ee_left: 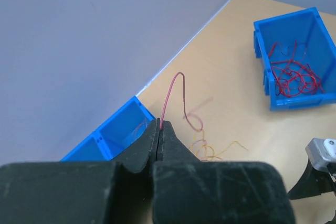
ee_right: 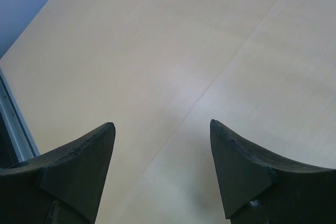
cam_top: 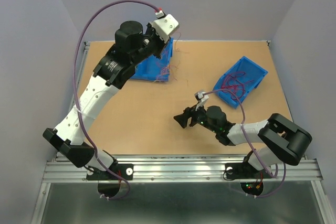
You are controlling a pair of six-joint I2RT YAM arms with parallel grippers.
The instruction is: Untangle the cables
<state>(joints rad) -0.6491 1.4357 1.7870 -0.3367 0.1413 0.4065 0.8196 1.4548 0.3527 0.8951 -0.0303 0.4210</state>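
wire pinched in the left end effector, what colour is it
Red; the wire shows best in the left wrist view, rising from the shut left end effector.

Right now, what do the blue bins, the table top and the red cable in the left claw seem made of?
The blue bins: likely moulded plastic, uniform colour, slight sheen. The table top: probably wood laminate, matte, pale, faint seam. The red cable: seemingly plastic-coated wire, thin, holding its arch.

I am working in a robotics lab cell: plain lavender-grey walls (cam_top: 220, 3) are boxing in my pale wooden table (cam_top: 136, 124), and my black-and-white left arm (cam_top: 92, 98) and right arm (cam_top: 247, 129) are standing bolted to a ribbed aluminium rail (cam_top: 178, 170).
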